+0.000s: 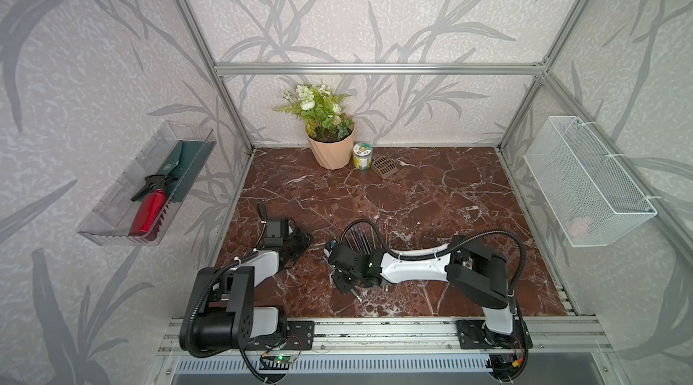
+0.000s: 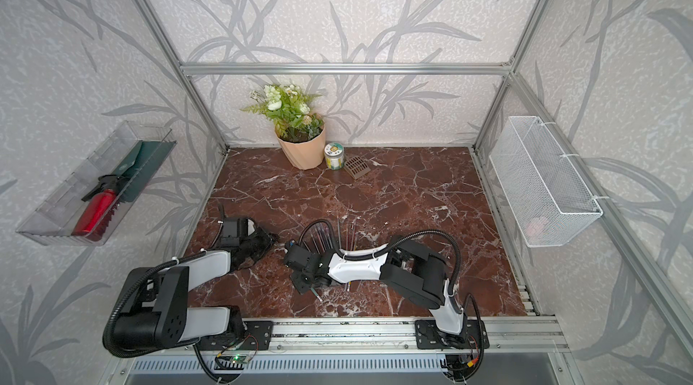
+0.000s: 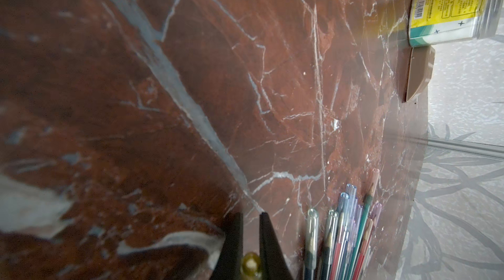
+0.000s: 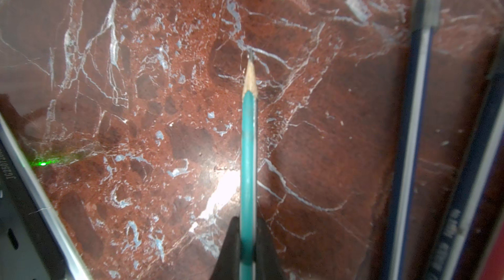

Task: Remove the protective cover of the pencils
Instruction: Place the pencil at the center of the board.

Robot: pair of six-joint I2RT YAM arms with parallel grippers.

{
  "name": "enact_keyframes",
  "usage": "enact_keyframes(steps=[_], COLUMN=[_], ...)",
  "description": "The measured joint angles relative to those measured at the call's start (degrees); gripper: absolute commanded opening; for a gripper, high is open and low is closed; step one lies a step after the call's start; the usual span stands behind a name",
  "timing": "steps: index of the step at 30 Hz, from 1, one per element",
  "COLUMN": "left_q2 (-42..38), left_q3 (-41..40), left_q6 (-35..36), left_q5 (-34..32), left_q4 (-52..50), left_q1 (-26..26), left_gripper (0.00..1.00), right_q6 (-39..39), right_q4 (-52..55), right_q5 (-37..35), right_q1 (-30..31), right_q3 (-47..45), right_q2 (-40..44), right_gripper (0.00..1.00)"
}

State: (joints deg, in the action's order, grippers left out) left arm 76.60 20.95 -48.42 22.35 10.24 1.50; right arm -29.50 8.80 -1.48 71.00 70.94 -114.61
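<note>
1. The right tool (image 4: 247, 220) was clamped shut on a green pencil (image 4: 248, 134) whose point was bare, apparently steadying it so the cover could be pulled off.
2. The left tool (image 3: 251, 214) was nearly shut, pinching what looked like a yellowish cap (image 3: 251, 263).
3. The other pencils (image 3: 343, 232), mostly capped, lay bunched on the table (image 3: 191, 74) beside the left tool.

I'm running a robot test cell dressed up as a corner of a home, not a real room. An aluminium frame (image 1: 375, 68) boxes it in, with leaf-print wallpaper panels (image 1: 375, 8) fixed behind it. The table (image 1: 375, 191) has a red marble look and carries a potted plant (image 1: 330, 146) and a jar (image 1: 362, 156). The left arm (image 1: 225, 312) and right arm (image 1: 483, 278) stand on a slotted rail (image 1: 375, 330) at the front, near a bare circuit board (image 1: 279, 358) showing a green light.
</note>
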Motion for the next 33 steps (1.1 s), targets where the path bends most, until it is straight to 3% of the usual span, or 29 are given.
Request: enact_keyframes(steps=[9, 24, 33], left_q2=[0.0, 1.46, 2.36], left_q3=[2.38, 6.47, 7.19], left_q6=[0.94, 1.46, 1.53], left_q5=[-4.35, -8.28, -8.61], left_q4=[-4.79, -11.1, -11.04], left_q1=[0.0, -0.66, -0.98], left_gripper=[0.0, 0.0, 0.01], right_q6=[-0.31, -0.61, -0.66], right_q4=[0.04, 0.07, 0.07], right_q5=[-0.04, 0.0, 0.0], right_q1=[0.0, 0.0, 0.24], right_q3=[0.7, 1.62, 2.16], right_q2=[-0.55, -1.25, -1.57], right_gripper=[0.0, 0.15, 0.18])
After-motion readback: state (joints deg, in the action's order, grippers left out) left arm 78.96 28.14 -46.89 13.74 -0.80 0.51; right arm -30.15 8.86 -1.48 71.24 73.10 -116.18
